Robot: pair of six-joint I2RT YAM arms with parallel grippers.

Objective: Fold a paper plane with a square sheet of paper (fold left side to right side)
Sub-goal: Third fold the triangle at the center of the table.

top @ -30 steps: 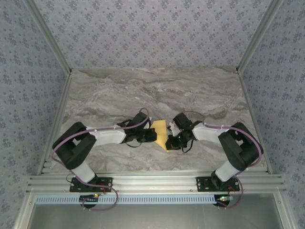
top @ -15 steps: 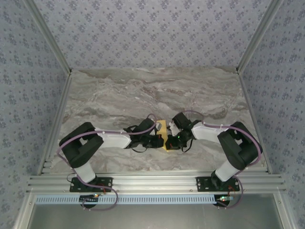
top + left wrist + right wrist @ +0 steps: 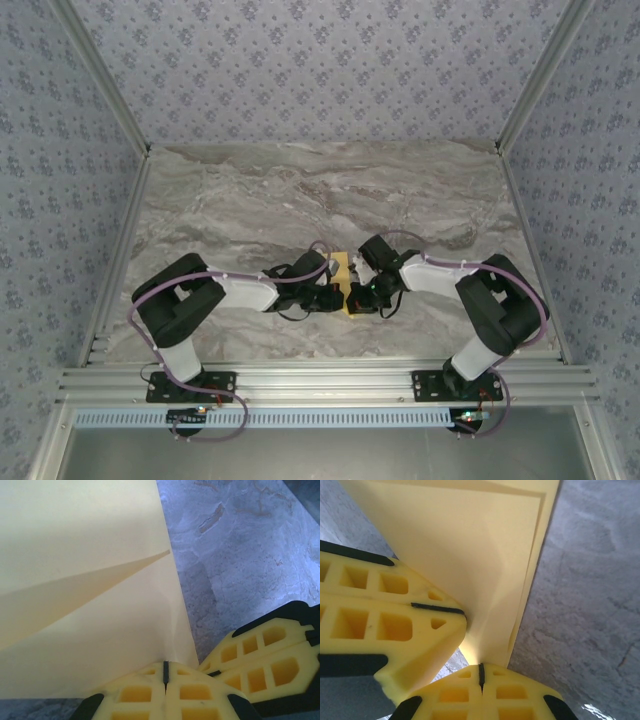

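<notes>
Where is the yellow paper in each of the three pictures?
Top camera: the yellow paper is a small patch just below the middle of the picture.
Left wrist camera: it covers the upper left.
Right wrist camera: it spreads across the top and middle.
Shared landmark: the grey marble table, which lies to the right of the paper's edge in both wrist views.

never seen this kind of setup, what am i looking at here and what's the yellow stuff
Two robot arms, left arm and right arm, stand at the near edge of a marble table. One picture looks down from above; the other two come from wrist cameras. The thin yellow sheet is folded paper on the table. The chunky yellow blocks are fingers: left gripper and right gripper are both shut, tips at the paper's edge. Pinching or pressing, I cannot tell.
</notes>
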